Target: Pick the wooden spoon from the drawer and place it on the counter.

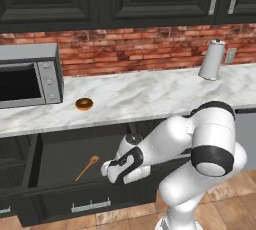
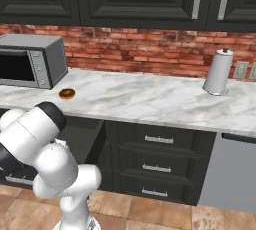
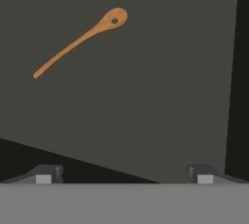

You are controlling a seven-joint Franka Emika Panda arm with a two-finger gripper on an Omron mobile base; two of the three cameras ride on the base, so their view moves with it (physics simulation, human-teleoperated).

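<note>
The wooden spoon [image 1: 87, 167] lies flat on the dark floor of the pulled-out drawer [image 1: 75, 196], bowl toward the counter [image 1: 140, 96]. My gripper [image 1: 111, 170] hangs over the drawer's right part, just right of the spoon. In the hand view the spoon [image 3: 80, 40] lies diagonally at the upper left, well away from my fingertips [image 3: 44, 174], and the gripper [image 3: 124, 175] stands open with nothing between them. The drawer floor [image 3: 146, 96] spreads under the hand. From the right, the counter [image 2: 150, 101] runs across and my arm covers the drawer.
A brown donut [image 1: 84, 104] sits on the counter near the microwave [image 1: 27, 76]. A paper towel roll [image 1: 212, 60] stands at the right by the brick wall. Narrower drawers [image 2: 157, 166] sit under the counter's middle, beside a grey appliance front [image 2: 235, 174].
</note>
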